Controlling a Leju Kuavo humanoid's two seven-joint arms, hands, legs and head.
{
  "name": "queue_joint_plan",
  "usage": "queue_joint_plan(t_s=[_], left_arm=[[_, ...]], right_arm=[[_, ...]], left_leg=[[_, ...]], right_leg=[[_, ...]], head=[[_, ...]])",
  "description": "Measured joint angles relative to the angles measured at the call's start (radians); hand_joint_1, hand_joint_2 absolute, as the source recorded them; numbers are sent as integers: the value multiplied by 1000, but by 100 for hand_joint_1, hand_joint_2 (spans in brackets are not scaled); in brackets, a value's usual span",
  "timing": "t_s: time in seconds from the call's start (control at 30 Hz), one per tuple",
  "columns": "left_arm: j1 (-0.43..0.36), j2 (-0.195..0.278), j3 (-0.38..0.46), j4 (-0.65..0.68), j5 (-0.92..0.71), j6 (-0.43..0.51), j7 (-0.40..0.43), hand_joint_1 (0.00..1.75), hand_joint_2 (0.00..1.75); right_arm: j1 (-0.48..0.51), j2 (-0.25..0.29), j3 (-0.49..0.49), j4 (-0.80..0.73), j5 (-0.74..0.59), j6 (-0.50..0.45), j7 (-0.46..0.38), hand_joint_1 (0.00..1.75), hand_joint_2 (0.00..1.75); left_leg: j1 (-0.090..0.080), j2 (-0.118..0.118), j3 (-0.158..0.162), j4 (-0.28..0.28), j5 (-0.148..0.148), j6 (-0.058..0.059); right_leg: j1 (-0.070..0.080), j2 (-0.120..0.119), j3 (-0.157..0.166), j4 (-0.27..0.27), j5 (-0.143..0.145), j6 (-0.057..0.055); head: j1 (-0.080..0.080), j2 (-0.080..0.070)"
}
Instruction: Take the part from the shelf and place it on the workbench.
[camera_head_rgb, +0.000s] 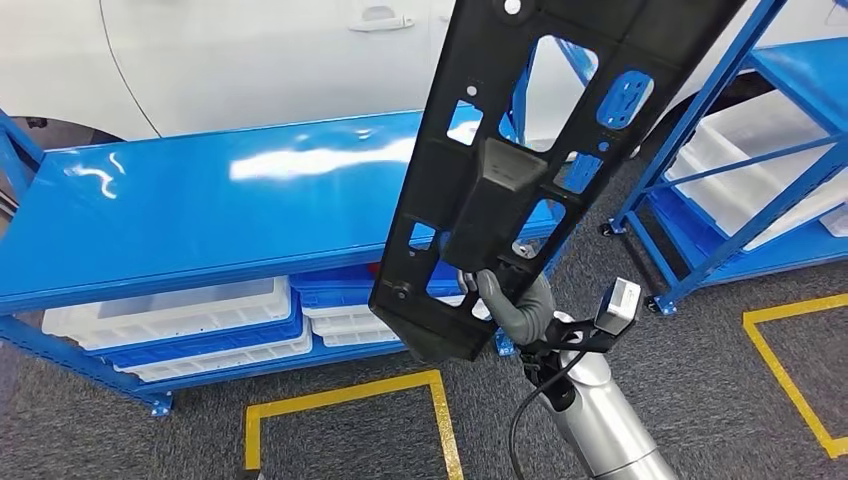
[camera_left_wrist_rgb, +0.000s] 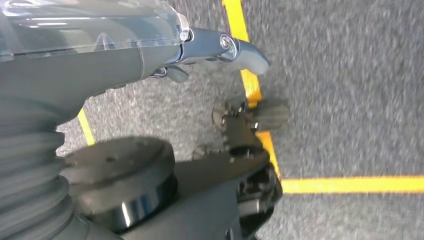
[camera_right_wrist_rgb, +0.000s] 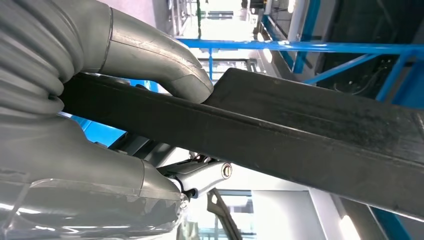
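Observation:
A long black plastic part (camera_head_rgb: 530, 150) with several cut-outs stands nearly upright in front of me, tilted so its top runs out of the head view. My right hand (camera_head_rgb: 515, 305) grips its lower end, the thumb hooked over the near face. In the right wrist view the thumb (camera_right_wrist_rgb: 165, 67) presses on the part's dark edge (camera_right_wrist_rgb: 310, 135) with the fingers under it. The blue workbench top (camera_head_rgb: 200, 210) lies behind and left of the part. My left hand (camera_left_wrist_rgb: 150, 55) hangs over the grey floor holding nothing, one finger stretched out.
White bins (camera_head_rgb: 180, 320) sit on the workbench's lower shelf. A blue rack (camera_head_rgb: 760, 170) with white trays stands at the right. Yellow floor tape (camera_head_rgb: 345, 400) marks squares on the grey carpet. A white car body (camera_head_rgb: 250, 50) stands behind the workbench.

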Motion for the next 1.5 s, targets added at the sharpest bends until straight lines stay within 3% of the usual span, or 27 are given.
queue_joint_plan(t_s=[0.07, 0.1, 0.17, 0.2, 0.23, 0.27, 0.33, 0.4, 0.47, 0.53, 0.6, 0.67, 0.7, 0.73, 0.8, 0.87, 0.93, 0.97, 1.03, 1.1, 1.13, 1.2, 1.23, 1.3, 1.37, 1.43, 1.5], left_arm=[[1, -1, -1, 0, 0, 0, 1, 0, 175], [2, -1, -1, 0, 0, 0, 1, 0, 175], [2, -1, -3, 0, -2, -1, 2, 0, 175], [2, -1, -4, 0, -3, -1, 2, 0, 175], [2, 0, -5, 0, -4, -2, 2, 0, 175], [1, 0, -6, 0, -5, -2, 2, 0, 175], [-1, -1, -10, 0, -7, -3, 2, 0, 175], [-4, -2, -14, 0, -8, -4, 1, 0, 175], [-6, -2, -16, 0, -9, -4, 1, 0, 175], [-4, -2, -16, 0, -8, -4, 3, 0, 175], [-3, -1, -16, 0, -7, -4, 4, 0, 175], [-3, 0, -16, 0, -6, -4, 4, 0, 175], [-3, 0, -16, 0, -5, -4, 4, 0, 175], [-2, 0, -16, 0, -5, -4, 4, 0, 175], [-1, 0, -16, 0, -3, -4, 4, 0, 175], [-1, -1, -17, 0, -3, -4, 4, 0, 175], [0, -3, -17, 0, -3, -4, 3, 0, 175], [0, -4, -17, 0, -3, -4, 3, 0, 175], [1, -4, -17, 0, -3, -4, 3, 0, 175], [3, -4, -17, 0, -2, -4, 3, 0, 175], [4, -3, -17, 0, -2, -4, 3, 0, 175], [4, -3, -17, 0, -2, -4, 4, 0, 175], [4, -3, -17, 0, -2, -4, 3, 0, 175], [4, -3, -17, 0, -1, -5, 3, 0, 175], [1, -3, -17, 0, 0, -5, 3, 0, 175], [-2, -3, -17, 0, 0, -5, 2, 0, 175], [-2, -3, -17, 0, -1, -5, 2, 0, 175]], right_arm=[[0, 2, -1, -1, -2, 2, 0, 175, 175], [1, 4, -1, -1, -2, 2, 0, 175, 175], [3, 6, -2, -2, -3, 2, 0, 175, 175], [5, 6, -3, -2, -4, 2, 0, 175, 175], [8, 6, -4, -4, -4, 2, 0, 175, 175], [10, 6, -6, -6, -5, 1, 0, 175, 175], [13, 6, -12, -11, -6, 1, 0, 175, 175], [13, 6, -18, -19, -7, 1, 0, 175, 175], [15, 6, -21, -25, -8, 2, 0, 175, 175], [22, 6, -22, -26, -8, 2, 0, 175, 175], [29, 6, -24, -26, -8, 2, 0, 175, 175], [31, 6, -26, -26, -8, 2, 0, 175, 175], [32, 6, -27, -26, -8, 2, 0, 175, 175], [33, 6, -28, -26, -8, 2, 0, 175, 175], [34, 6, -29, -26, -8, 0, 0, 175, 175], [35, 6, -32, -27, -9, -3, 0, 175, 175], [35, 6, -37, -31, -9, -12, 1, 175, 175], [35, 6, -38, -33, -8, -18, 1, 175, 175], [35, 6, -42, -35, -5, -32, 2, 175, 175], [36, 8, -43, -35, 3, -50, 3, 175, 175], [37, 10, -43, -35, 8, -60, 3, 175, 175], [39, 13, -44, -37, 21, -83, 3, 175, 175], [41, 14, -44, -38, 27, -95, 3, 175, 175], [43, 16, -44, -42, 36, -114, 3, 175, 175], [44, 17, -45, -49, 43, -131, 3, 175, 175], [44, 17, -47, -59, 50, -144, 1, 175, 175], [45, 17, -48, -64, 53, -149, -2, 175, 175]], left_leg=[[2, -2, -12, 21, -34, -12], [4, -3, -24, 60, -76, -18], [11, -4, -56, 193, -173, -30], [15, -4, -66, 257, -198, -35], [19, -4, -65, 297, -199, -40], [23, -4, -47, 300, -178, -45], [32, -4, 36, 200, -129, -53], [30, -9, 124, 65, -135, -52], [20, -13, 152, 10, -151, -36], [17, -10, 138, 6, -136, -13], [15, -6, 116, 3, -115, 9], [10, -3, 90, 3, -94, 22], [6, -2, 76, 4, -83, 24], [3, -2, 61, 5, -73, 26], [-4, -2, 34, 9, -53, 27], [-9, -3, 11, 14, -36, 25], [-11, -3, -3, 15, -17, 20], [-9, -3, -6, 13, -6, 15], [-6, -2, -10, 6, 10, 5], [-5, -4, -25, 35, -34, -8], [-2, -5, -38, 78, -86, -16], [6, -5, -63, 207, -185, -29], [10, -5, -69, 269, -204, -34], [17, -5, -46, 315, -166, -42], [22, -6, 45, 223, -125, -45], [19, -8, 150, 72, -157, -38], [10, -10, 184, -2, -179, -22]], right_leg=[[-6, -3, -11, -14, 24, -13], [-9, -4, -20, -18, 37, -17], [-9, -5, -47, -14, 56, -20], [-10, -5, -62, -11, 66, -18], [-11, -5, -77, -7, 75, -15], [-12, -5, -93, -1, 83, -11], [-17, -5, -120, 12, 95, -1], [-18, -4, -140, 25, 106, 12], [-19, -4, -151, 27, 122, 26], [-23, -3, -161, 27, 127, 40], [-28, -3, -184, 76, 66, 48], [-28, -2, -217, 200, -40, 50], [-26, -2, -229, 267, -74, 49], [-24, -2, -230, 313, -82, 47], [-18, -2, -188, 310, -41, 37], [-5, -2, -87, 184, -4, 18], [6, -2, 2, 47, -16, 4], [11, -2, 19, 12, -25, -1], [11, -3, 14, -3, -9, -7], [4, -6, -5, -9, 17, -19], [0, -8, -18, -10, 31, -24], [0, -8, -51, -6, 55, -28], [0, -8, -70, -3, 68, -26], [-2, -8, -111, 7, 93, -20], [-3, -7, -149, 21, 112, -12], [-3, -7, -171, 32, 130, -1], [-7, -8, -181, 30, 152, 13]], head=[[0, 0], [0, 0], [0, 0], [0, 0], [0, 0], [0, 0], [0, 0], [0, 0], [0, 0], [0, 0], [0, 0], [0, 0], [0, 0], [0, 0], [0, 0], [0, 0], [0, 0], [0, 0], [0, 0], [0, 0], [0, 0], [0, 0], [0, 0], [0, 0], [0, 0], [0, 0], [0, 0]])
